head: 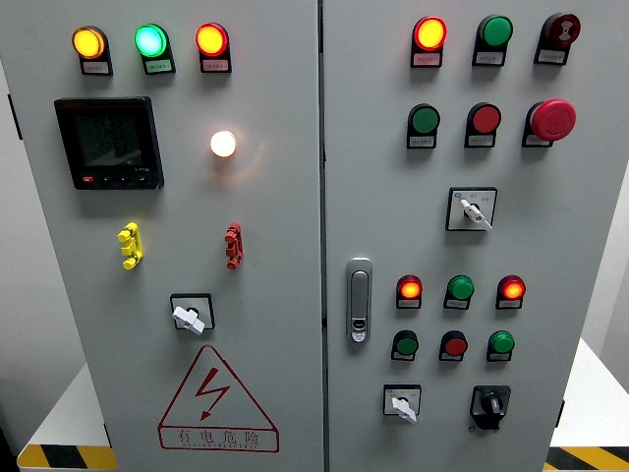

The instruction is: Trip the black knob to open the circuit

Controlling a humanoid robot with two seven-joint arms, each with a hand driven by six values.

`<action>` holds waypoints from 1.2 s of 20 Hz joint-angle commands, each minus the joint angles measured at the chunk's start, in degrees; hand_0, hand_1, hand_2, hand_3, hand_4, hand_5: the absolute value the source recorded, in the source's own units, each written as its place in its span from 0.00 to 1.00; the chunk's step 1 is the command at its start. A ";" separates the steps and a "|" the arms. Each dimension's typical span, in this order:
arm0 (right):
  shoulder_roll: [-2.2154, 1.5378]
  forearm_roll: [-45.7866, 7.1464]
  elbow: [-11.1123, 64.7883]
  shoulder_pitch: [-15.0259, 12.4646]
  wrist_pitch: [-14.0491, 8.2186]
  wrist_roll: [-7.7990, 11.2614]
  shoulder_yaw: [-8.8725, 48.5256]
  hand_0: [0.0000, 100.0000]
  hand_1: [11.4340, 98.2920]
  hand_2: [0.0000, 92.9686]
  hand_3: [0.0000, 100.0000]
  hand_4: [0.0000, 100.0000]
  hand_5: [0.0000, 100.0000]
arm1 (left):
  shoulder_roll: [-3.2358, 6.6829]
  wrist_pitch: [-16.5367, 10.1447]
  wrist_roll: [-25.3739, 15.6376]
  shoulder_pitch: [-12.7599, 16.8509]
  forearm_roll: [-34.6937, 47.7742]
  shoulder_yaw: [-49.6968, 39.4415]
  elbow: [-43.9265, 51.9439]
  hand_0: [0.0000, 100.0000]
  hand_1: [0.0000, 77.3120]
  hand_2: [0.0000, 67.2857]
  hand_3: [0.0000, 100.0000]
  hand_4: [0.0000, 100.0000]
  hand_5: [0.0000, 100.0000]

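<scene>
A grey electrical cabinet (295,197) fills almost the whole head view, with two doors that meet at a vertical seam near the middle. On the left door there is a black display meter (109,143) in the upper part, and under it, near the bottom, a red warning triangle (216,401) with a lightning sign. A chrome door handle (359,300) sits on the right door just beside the seam. The top of the left door carries three lit lamps in a row, yellow, green and red, and a small white lamp (223,144) glows below them. A yellow clip (130,246) and a red clip (233,245) are at the same height in the middle of the left door. The right door holds several rows of red and green round buttons and a red mushroom button (552,119) at the upper right. Three selector switches have white handles. The black knob (489,405) is at the lower right of the right door, right of one white switch (401,404). No robot hand is in view, so I cannot tell the state of either hand.
</scene>
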 commanded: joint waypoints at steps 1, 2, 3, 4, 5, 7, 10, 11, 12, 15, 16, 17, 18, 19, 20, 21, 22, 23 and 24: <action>0.07 0.66 4.90 0.25 -5.49 0.08 -3.41 0.69 0.38 0.05 0.42 0.39 0.56 | 0.00 0.00 0.00 0.00 0.00 0.01 0.00 0.00 0.04 0.19 0.21 0.07 0.02; 0.16 0.66 7.09 0.17 -6.56 -0.01 -3.76 0.69 0.38 0.05 0.43 0.40 0.58 | 0.00 0.00 0.00 0.00 0.00 0.01 0.00 0.00 0.04 0.19 0.21 0.07 0.02; 0.42 0.58 8.85 0.08 -6.83 0.08 -3.77 0.69 0.39 0.05 0.45 0.42 0.60 | 0.00 0.00 0.00 0.00 0.00 0.01 0.00 0.00 0.04 0.19 0.21 0.07 0.02; 0.42 0.49 10.43 -0.01 -7.00 0.08 -3.68 0.69 0.39 0.05 0.46 0.43 0.61 | 0.00 0.00 0.00 0.00 0.00 0.01 0.00 0.00 0.04 0.19 0.21 0.07 0.02; 0.42 0.49 11.93 -0.01 -7.27 0.08 -3.50 0.70 0.39 0.05 0.46 0.44 0.62 | 0.00 0.00 0.00 0.00 0.00 0.01 0.00 0.00 0.04 0.19 0.21 0.07 0.02; 0.42 0.14 15.88 0.34 -8.84 -0.01 -3.59 0.70 0.40 0.05 0.47 0.45 0.63 | 0.00 0.00 0.00 0.00 0.00 0.01 0.00 0.00 0.04 0.19 0.21 0.07 0.02; 0.51 -0.21 20.37 0.96 -13.24 -0.79 -3.68 0.70 0.41 0.05 0.52 0.51 0.68 | 0.00 0.00 0.00 0.00 0.00 0.01 0.00 0.00 0.04 0.19 0.21 0.07 0.02; 0.42 -0.21 22.21 0.70 -13.51 -1.15 -3.85 0.70 0.41 0.05 0.52 0.51 0.69 | 0.00 0.00 0.00 0.00 0.00 0.01 0.00 0.00 0.04 0.19 0.21 0.07 0.02; 0.51 -0.39 23.27 0.69 -13.60 -1.41 -3.85 0.70 0.41 0.05 0.53 0.53 0.70 | 0.00 0.00 0.00 0.00 0.00 0.01 0.00 0.00 0.04 0.19 0.21 0.07 0.02; 0.86 -1.80 27.04 0.69 -14.30 -2.55 -4.03 0.71 0.41 0.05 0.55 0.59 0.73 | 0.00 0.00 0.00 0.00 0.00 0.01 0.00 0.00 0.04 0.19 0.21 0.07 0.02; 0.86 -2.06 28.37 0.52 -14.39 -2.90 -4.12 0.71 0.42 0.05 0.58 0.65 0.77 | 0.00 0.00 0.00 0.00 0.00 0.01 0.00 0.00 0.04 0.19 0.21 0.07 0.02; 0.95 -2.06 29.51 0.52 -14.48 -3.26 -4.47 0.71 0.42 0.05 0.61 0.69 0.80 | 0.00 0.00 0.00 0.00 0.00 0.01 0.00 0.00 0.04 0.19 0.21 0.07 0.02; 0.86 -2.41 30.39 0.52 -14.48 -3.26 -4.82 0.71 0.42 0.05 0.66 0.74 0.83 | 0.00 0.00 0.00 0.00 0.00 0.01 0.00 0.00 0.04 0.19 0.21 0.07 0.02; 0.95 -2.85 30.75 0.43 -14.48 -3.35 -4.91 0.71 0.43 0.05 0.73 0.78 0.86 | 0.00 0.00 0.00 0.00 0.00 0.01 0.00 0.00 0.04 0.19 0.21 0.07 0.02; 0.95 -3.03 31.10 0.43 -14.48 -3.43 -5.08 0.70 0.43 0.05 0.78 0.82 0.88 | 0.00 0.00 0.00 0.00 0.00 0.01 0.00 0.00 0.04 0.19 0.21 0.07 0.02; 0.95 -3.03 31.28 0.43 -14.48 -3.52 -5.08 0.70 0.44 0.05 0.84 0.88 0.94 | 0.00 0.00 0.00 0.00 0.00 0.01 0.00 0.00 0.04 0.19 0.21 0.07 0.02; 0.95 -3.11 31.54 0.69 -14.48 -3.52 -5.17 0.70 0.45 0.05 0.87 0.92 1.00 | 0.00 0.00 0.00 0.00 0.00 0.01 0.00 0.00 0.04 0.19 0.21 0.07 0.02; 0.95 -3.29 31.89 0.87 -14.48 -3.61 -5.17 0.70 0.45 0.05 0.92 0.99 1.00 | 0.00 0.00 0.00 0.00 0.00 0.01 0.00 0.00 0.04 0.19 0.21 0.07 0.02; 0.95 -3.73 31.89 1.04 -14.39 -4.05 -5.17 0.70 0.46 0.05 0.96 1.00 1.00 | 0.00 0.00 0.00 0.00 0.00 0.01 0.00 0.00 0.04 0.19 0.21 0.07 0.02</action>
